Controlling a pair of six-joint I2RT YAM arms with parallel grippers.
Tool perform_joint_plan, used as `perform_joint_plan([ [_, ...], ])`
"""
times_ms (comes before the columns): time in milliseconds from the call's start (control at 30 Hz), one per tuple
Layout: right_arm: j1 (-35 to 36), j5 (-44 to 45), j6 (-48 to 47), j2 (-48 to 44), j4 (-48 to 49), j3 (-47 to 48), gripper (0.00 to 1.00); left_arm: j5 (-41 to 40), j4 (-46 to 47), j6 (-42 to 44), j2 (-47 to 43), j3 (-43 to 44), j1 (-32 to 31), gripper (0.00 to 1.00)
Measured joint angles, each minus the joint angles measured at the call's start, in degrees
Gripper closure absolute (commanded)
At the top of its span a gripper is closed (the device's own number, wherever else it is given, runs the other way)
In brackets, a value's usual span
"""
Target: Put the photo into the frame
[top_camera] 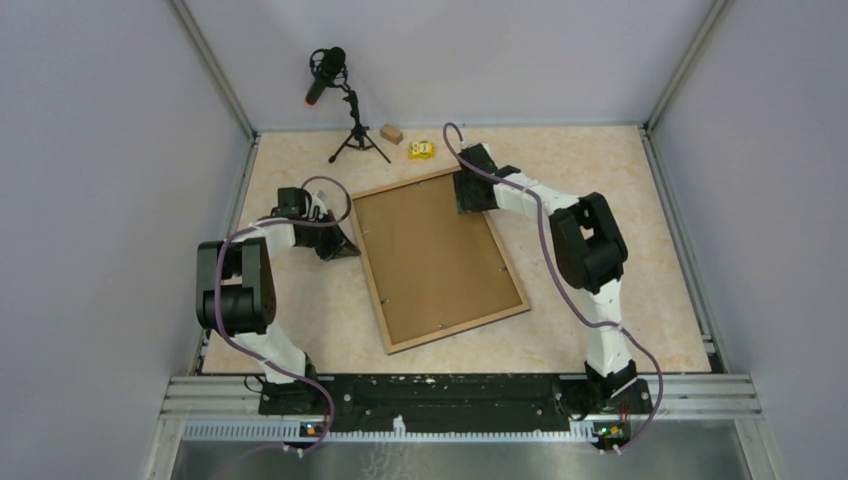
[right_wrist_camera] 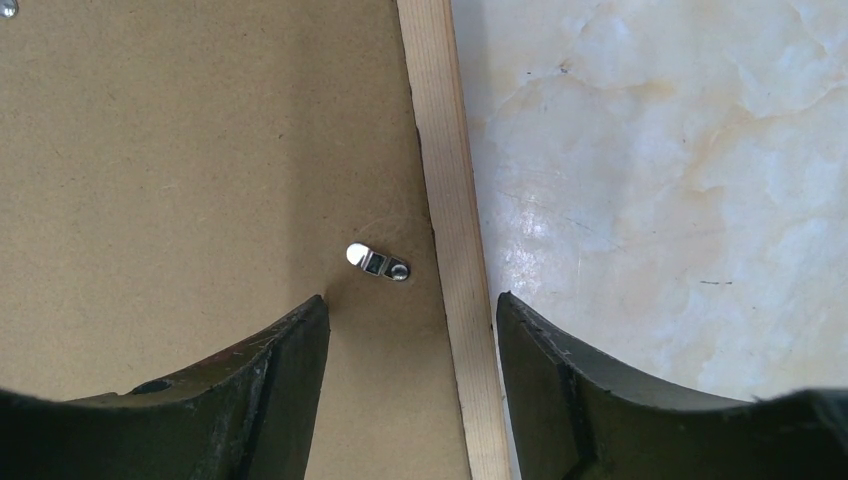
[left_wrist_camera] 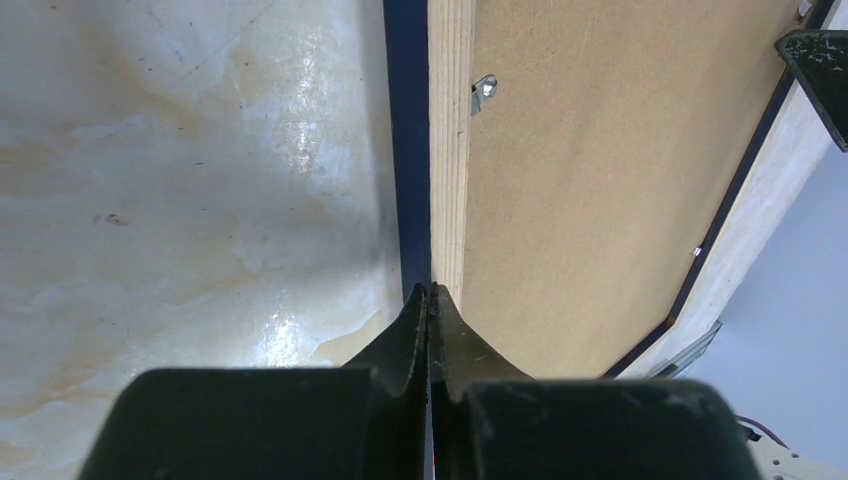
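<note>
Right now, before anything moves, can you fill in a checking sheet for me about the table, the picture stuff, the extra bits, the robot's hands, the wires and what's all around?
Surface: beige marbled table, glossy.
Job's things: frame lies flat, light wood side up; brown backing board sits inside it; a small metal clip is near the rim. Photo: nothing seen.
Clutter: microphone on a tripod, wooden block and small yellow thing, all at the far edge.
Hands: left hand shut, tips at the frame's left rim; right hand open, straddling the rim.
Cables: purple cables loop along both arms.
Surroundings: plain grey walls; metal rails at the near edge.
</note>
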Motion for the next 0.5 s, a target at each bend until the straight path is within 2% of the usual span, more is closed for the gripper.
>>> perform_joint_plan([
  [33, -0.02, -0.02, -0.02, 0.07, 0.09, 0.00, 0.38, 0.00, 0.02, 0.00, 0.00, 0.00, 0.00, 1.00],
  [167, -0.11, 0.00, 0.00, 0.07, 0.13, 0.00, 0.38, -0.02, 0.02, 0.04, 0.00, 0.00, 0.00, 0.76],
  [367, -0.46, -0.35, 0.35, 0.07, 0.22, 0.00, 0.37, -0.15, 0.59, 0.04, -0.33, -0.63, -0.02, 0.56],
  [500, -0.74, -0.59, 0.50, 0.07, 0.72, -0.26, 0.37, -1.53, 0.92, 0.15, -0.85, -0.83, -0.98, 0.52],
])
